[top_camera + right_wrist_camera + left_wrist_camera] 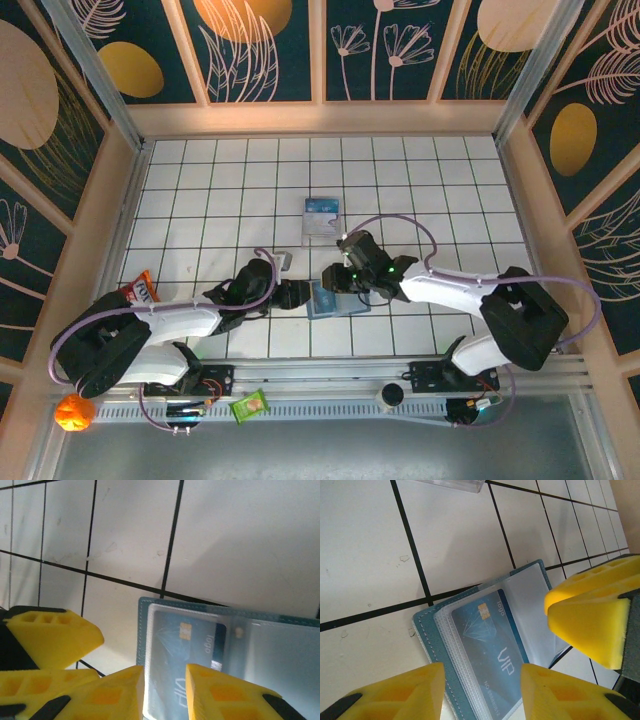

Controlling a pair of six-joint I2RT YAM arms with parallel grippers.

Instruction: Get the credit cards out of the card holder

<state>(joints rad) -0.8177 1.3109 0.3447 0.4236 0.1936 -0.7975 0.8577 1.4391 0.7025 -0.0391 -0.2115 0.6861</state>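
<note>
Left fingers (395,695): standing half apart, empty.
Right fingers (230,695): hovering narrowly apart (card (190,640) lying between them).
Risk: sleeve (532,600) clinging, card holder (422,630) lifting too.

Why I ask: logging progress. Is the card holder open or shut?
Open. The card holder lies spread flat, clear inner sleeves showing, a VIP card inside one.

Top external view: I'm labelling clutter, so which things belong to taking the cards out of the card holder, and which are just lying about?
Job: card holder, VIP card in its pocket.
Lying about: clear plastic case, orange, green packet, red snack bag.
</note>
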